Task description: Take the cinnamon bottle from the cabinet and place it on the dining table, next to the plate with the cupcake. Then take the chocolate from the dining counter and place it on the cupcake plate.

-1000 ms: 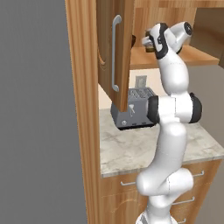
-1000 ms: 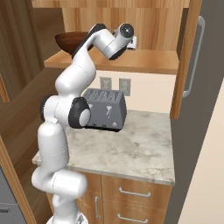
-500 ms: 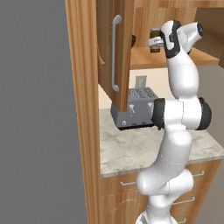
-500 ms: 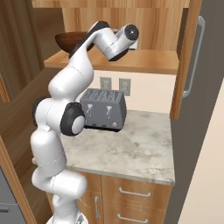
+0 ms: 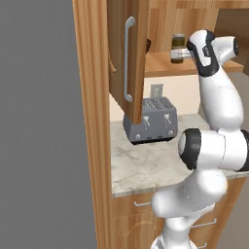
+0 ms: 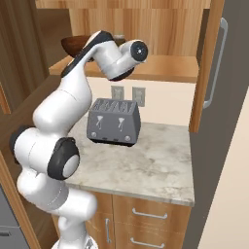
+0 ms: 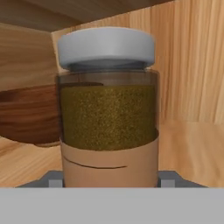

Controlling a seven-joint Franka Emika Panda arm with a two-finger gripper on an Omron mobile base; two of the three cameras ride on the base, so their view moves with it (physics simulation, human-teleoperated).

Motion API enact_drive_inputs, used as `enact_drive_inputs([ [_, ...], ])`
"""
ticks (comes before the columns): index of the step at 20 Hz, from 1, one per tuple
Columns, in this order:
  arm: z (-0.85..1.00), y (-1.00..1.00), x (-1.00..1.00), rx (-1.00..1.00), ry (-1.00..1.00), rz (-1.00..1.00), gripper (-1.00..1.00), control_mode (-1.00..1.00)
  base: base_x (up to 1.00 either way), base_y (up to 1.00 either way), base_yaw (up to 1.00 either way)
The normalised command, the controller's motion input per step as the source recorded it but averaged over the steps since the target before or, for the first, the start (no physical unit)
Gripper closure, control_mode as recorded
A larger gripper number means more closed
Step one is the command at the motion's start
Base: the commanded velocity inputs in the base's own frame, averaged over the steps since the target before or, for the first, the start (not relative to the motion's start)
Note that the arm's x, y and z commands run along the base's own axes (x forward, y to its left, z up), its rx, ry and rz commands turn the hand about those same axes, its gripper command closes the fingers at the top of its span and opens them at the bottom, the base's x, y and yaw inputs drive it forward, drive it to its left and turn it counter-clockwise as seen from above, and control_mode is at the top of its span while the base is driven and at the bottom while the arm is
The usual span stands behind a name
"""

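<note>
The cinnamon bottle (image 7: 108, 113) is a clear jar of brown powder with a white lid and a tan label. It stands upright on the open cabinet's shelf (image 5: 160, 65). My gripper (image 7: 109, 181) reaches into the cabinet, and its fingertips (image 7: 54, 181) press against both sides of the jar's base. In the left base view the bottle (image 5: 178, 41) sits just in front of my gripper (image 5: 180, 54). The plate with the cupcake, the chocolate and the dining table are out of view.
A dark wooden bowl (image 7: 26, 113) sits on the same shelf beside the bottle (image 6: 73, 44). The cabinet door (image 5: 127, 53) hangs open on the left. A grey toaster (image 6: 113, 121) stands on the marble counter (image 6: 155, 160) below the shelf.
The arm's elbow has swung out to the right and its upper links have dropped, while the hand stays at the bottle. The jaws have closed slightly onto the jar.
</note>
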Motion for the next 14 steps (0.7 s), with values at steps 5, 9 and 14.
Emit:
enact_drive_inputs([
  [5,-0.03,0.15,-0.91,0.0,-0.08,-0.02,1.0,-1.0,0.0,0.0,0.0],
  [9,-0.11,0.14,-0.93,0.0,-0.07,0.0,1.0,-1.0,0.0,0.0,0.0],
  [14,-0.16,0.19,-0.93,0.0,-0.06,0.0,1.0,-1.0,0.0,0.0,0.0],
])
